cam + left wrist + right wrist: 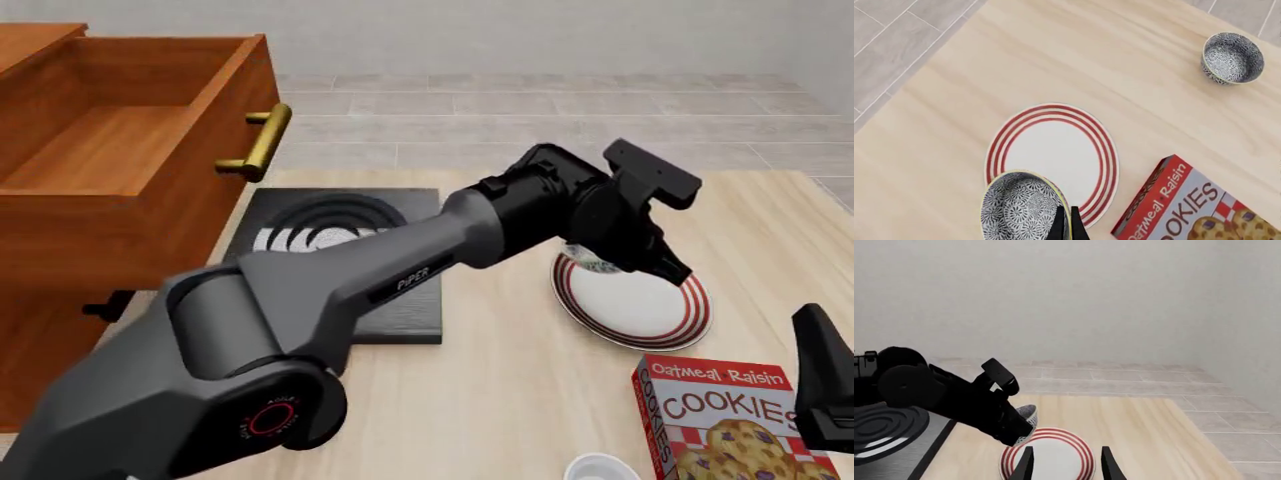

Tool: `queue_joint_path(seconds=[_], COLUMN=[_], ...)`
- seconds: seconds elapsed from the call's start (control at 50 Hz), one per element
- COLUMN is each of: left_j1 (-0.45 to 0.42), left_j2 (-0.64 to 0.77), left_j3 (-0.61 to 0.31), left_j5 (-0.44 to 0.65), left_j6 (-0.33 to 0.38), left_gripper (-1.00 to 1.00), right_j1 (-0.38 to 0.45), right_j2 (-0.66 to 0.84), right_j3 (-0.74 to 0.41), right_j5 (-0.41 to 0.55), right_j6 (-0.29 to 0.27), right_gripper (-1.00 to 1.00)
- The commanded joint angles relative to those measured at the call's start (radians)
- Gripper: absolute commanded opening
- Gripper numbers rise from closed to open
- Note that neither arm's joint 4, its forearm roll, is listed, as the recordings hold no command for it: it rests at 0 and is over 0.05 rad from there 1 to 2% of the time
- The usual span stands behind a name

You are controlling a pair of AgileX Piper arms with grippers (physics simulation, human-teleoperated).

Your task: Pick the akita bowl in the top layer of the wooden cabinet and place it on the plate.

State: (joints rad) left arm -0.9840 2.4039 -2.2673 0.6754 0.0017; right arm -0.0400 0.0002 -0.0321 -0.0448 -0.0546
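The akita bowl (1017,207), speckled black and white, hangs over the far left rim of the plate (1051,152), a white plate with red rings. My left gripper (1067,227) is shut on the bowl's rim. In the front view the left arm reaches across to the plate (641,310), and only a sliver of the bowl (591,262) shows under the left gripper (638,255). The right wrist view shows the bowl (1027,415) just above the plate's (1051,455) far edge. My right gripper (1067,465) stands open and empty, short of the plate. The wooden cabinet's top layer (120,150) is pulled out.
A black stove (334,235) lies between cabinet and plate. An oatmeal raisin cookies box (727,410) sits in front of the plate, close to my right arm (821,385). A second patterned bowl (1233,57) stands apart on the table. A pale bowl rim (601,468) shows at the front edge.
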Motion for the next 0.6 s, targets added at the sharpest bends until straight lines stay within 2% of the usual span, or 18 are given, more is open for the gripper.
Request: queue_joint_path(seconds=[0.02, 0.6], left_j1=[-0.008, -0.004], left_j2=[0.028, 0.143], left_j3=[-0.033, -0.145], left_j5=[0.004, 0.034], left_j6=[-0.026, -0.051], left_gripper=[-1.0, -1.0], right_j1=[-0.001, -0.009], right_j2=[0.0, 0.0], right_j3=[0.001, 0.001], right_j5=[0.0, 0.004], right_j6=[0.003, 0.015], right_gripper=[1.0, 1.0])
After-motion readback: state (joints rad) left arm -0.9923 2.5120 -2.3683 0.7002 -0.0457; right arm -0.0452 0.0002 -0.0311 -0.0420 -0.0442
